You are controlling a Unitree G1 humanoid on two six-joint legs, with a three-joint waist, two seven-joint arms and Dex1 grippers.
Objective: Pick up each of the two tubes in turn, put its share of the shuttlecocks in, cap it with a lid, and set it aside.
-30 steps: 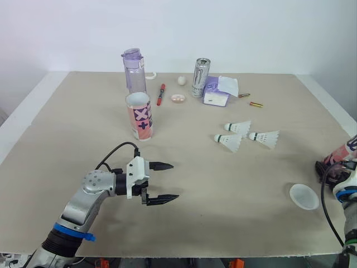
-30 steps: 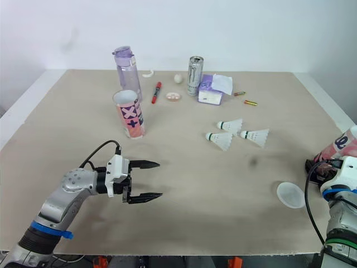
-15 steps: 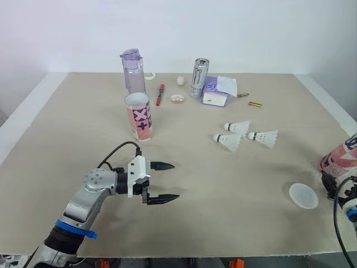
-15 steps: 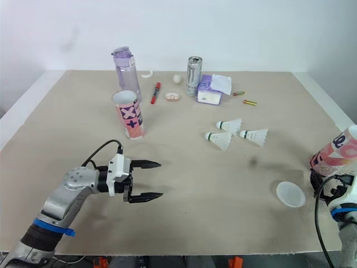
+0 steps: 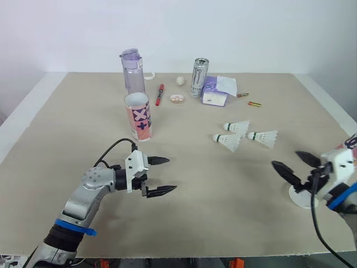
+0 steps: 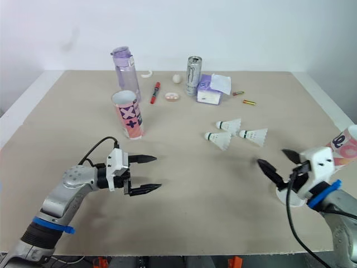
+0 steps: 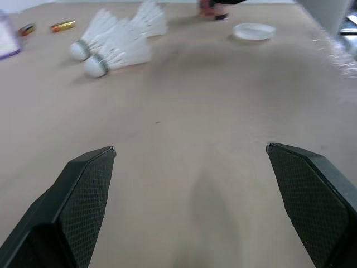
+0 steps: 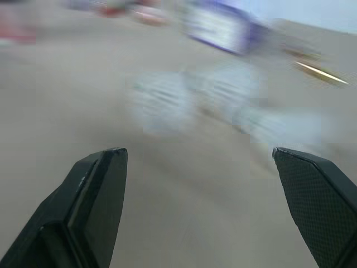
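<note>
pink tube (image 5: 140, 117) past the left pincer (image 5: 172, 174): dark X over a + sign on its side; silver can (image 5: 199, 77) further back: claw-shaped M mark, no wording legible; second tube (image 6: 347, 148) just behind the right pincer (image 6: 270, 156): one round dark mark, unreadable

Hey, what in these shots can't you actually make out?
- Tube at the right edge: cut off by the eye views' right edge and partly behind the right gripper, so I can't tell whether it is capped.
- Lid: partly covered by that gripper's wrist and cable.
- Upright tube: its own wall hides what is inside it.
- Pinkish item beside the red marker: too small to identify.
</note>
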